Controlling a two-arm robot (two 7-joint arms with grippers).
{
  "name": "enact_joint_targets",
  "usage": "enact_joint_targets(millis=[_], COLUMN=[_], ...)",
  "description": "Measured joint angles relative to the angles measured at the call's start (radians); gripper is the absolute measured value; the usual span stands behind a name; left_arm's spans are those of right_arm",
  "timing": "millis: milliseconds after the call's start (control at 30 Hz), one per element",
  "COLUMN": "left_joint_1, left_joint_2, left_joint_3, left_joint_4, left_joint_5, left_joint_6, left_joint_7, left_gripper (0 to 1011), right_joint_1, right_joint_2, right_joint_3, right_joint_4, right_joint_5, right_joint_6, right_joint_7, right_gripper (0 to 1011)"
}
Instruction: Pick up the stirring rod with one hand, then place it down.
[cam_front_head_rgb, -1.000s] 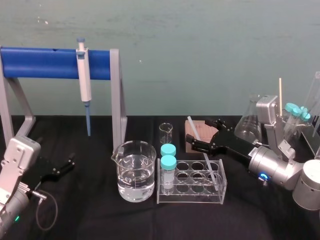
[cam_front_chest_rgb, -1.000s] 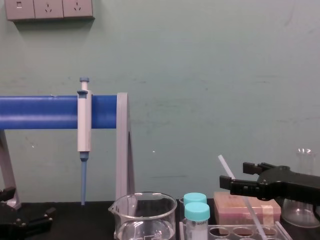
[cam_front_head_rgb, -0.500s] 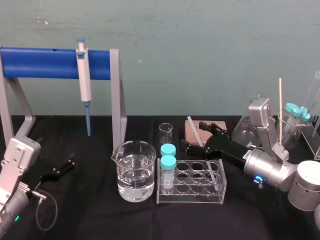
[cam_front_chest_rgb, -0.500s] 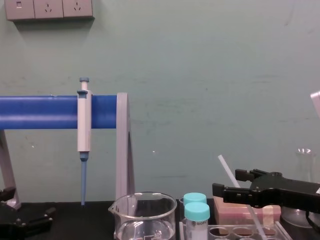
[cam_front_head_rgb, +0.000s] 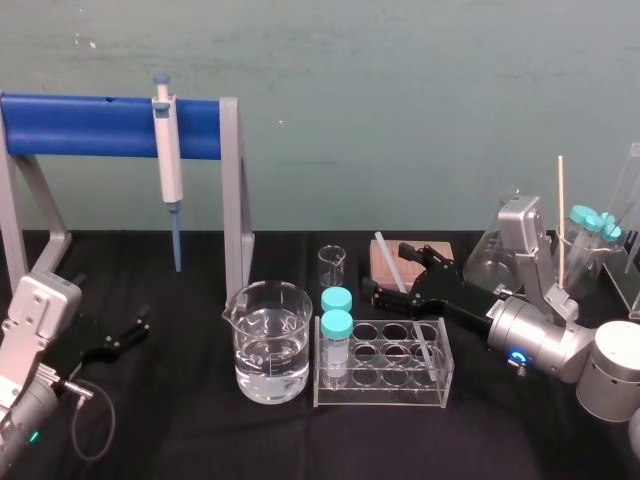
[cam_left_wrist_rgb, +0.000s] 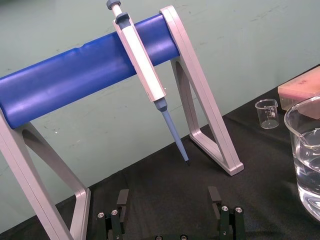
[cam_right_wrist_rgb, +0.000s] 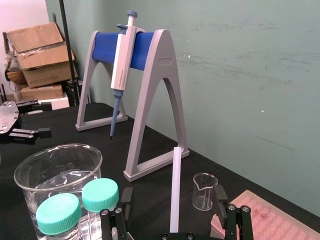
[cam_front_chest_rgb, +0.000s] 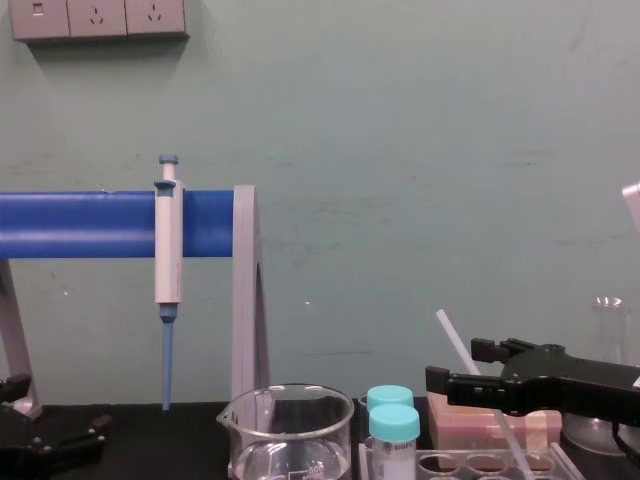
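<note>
Leaning translucent-white stirring rod (cam_right_wrist_rgb: 174, 190) inside wide right gripper (cam_front_head_rgb: 386, 270); left gripper (cam_left_wrist_rgb: 168, 192) parked open.

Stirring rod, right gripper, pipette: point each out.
stirring rod (cam_right_wrist_rgb: 174, 190): right wrist view, middle of the shaft.
right gripper (cam_front_head_rgb: 386, 270): head view, midway between its open fingertips.
pipette (cam_front_head_rgb: 167, 160): head view, white body.

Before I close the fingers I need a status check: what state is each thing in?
Stirring rod: leaning in the rack, ungripped.
Right gripper: open, fingers either side of the rod.
Left gripper: open, parked at the table's left.
Large beaker: upright, part-filled with clear liquid.
Two vials: capped, standing in the rack.
Pipette: hanging on the blue stand.
</note>
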Motion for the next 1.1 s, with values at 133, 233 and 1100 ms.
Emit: enact_joint_targets(millis=[133, 233, 1100], left_joint_1=[0.0, 0.0, 0.0], left_joint_2=[0.0, 0.0, 0.0], left_joint_3=[0.0, 0.0, 0.0], left_joint_4=[0.0, 0.0, 0.0], left_joint_5=[0.0, 0.0, 0.0], left_joint_6=[0.0, 0.0, 0.0], left_joint_7=[0.0, 0.0, 0.0], left_gripper=[1000, 1000, 1000], right_joint_1=[0.0, 0.0, 0.0], right_joint_2=[0.0, 0.0, 0.0], right_joint_3=[0.0, 0.0, 0.0], right_joint_4=[0.0, 0.001, 0.001], right_joint_5=[0.0, 0.001, 0.001], right_joint_6=[0.0, 0.0, 0.0], right_joint_7=[0.0, 0.0, 0.001], right_gripper=[963, 863, 87])
